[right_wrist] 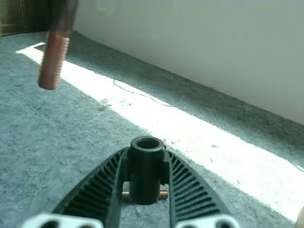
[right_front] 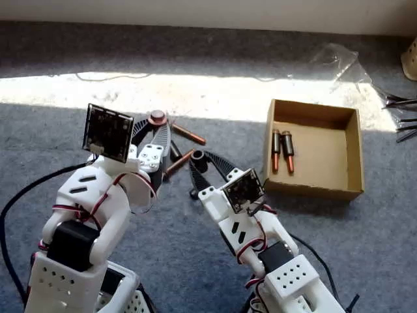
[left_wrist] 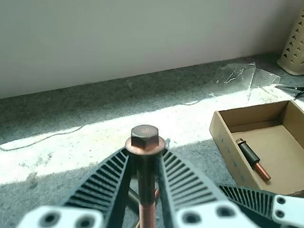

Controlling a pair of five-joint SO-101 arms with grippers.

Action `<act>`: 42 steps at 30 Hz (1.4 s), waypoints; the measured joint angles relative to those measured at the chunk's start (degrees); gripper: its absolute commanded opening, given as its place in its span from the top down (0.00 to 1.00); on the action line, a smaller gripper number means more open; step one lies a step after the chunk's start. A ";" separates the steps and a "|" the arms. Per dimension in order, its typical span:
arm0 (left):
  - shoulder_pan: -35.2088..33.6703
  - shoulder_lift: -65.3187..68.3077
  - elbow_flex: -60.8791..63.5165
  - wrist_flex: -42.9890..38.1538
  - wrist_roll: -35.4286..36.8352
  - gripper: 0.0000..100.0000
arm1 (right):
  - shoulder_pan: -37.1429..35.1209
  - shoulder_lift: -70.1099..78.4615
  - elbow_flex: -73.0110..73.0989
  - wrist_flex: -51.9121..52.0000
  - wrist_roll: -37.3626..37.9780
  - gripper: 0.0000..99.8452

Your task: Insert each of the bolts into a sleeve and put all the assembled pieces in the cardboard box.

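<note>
Left jaws clench the copper-coloured hex-head bolt (left_wrist: 144, 142) just under its head; right jaws clasp the short black cylindrical sleeve (right_wrist: 145, 166) mid-body (both likely rigid, slippery, light).

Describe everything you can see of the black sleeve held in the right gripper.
The sleeve is a short black tube, matte like plastic or rubber, with a round open bore at its upper end. It stands upright, clamped on both sides by the ribbed black fingers of the right gripper, with grey carpet around. Its bore is empty; the copper bolt hanging nearby does not touch it.
</note>
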 measured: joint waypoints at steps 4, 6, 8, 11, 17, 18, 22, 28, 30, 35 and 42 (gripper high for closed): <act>-0.09 -5.54 6.15 -8.44 0.00 0.99 | 0.79 0.00 0.00 -2.11 0.00 1.00; 0.00 -9.49 10.29 -13.54 0.00 0.99 | 0.79 0.00 0.00 -2.81 -0.18 1.00; -0.09 -12.92 14.42 -18.90 -0.09 0.99 | 0.79 0.00 0.00 -2.99 -2.20 1.00; -0.09 -16.00 18.11 -24.97 -0.09 0.99 | 0.79 0.00 0.00 -2.99 -4.48 1.00; -0.09 -16.88 18.55 -28.31 1.93 0.99 | 0.62 0.00 0.00 -3.08 -0.18 1.00; -0.09 -16.88 18.55 -29.19 3.16 0.99 | 0.00 0.00 0.00 -3.16 0.26 1.00; -0.09 -16.09 19.16 -35.52 4.48 0.99 | -0.79 0.00 0.00 -3.16 0.53 1.00; 0.35 -10.11 19.60 -38.86 4.75 0.99 | -1.67 0.00 0.00 -3.16 0.53 1.00; 1.85 -9.14 19.60 -38.86 4.75 0.99 | -1.76 0.00 0.00 -3.16 0.53 1.00; 6.24 -9.14 19.60 -38.86 4.75 0.99 | -1.85 0.00 0.00 -3.16 0.53 1.00; 5.98 -8.97 22.77 -38.86 4.75 0.99 | -1.93 0.00 0.00 -3.16 0.53 1.00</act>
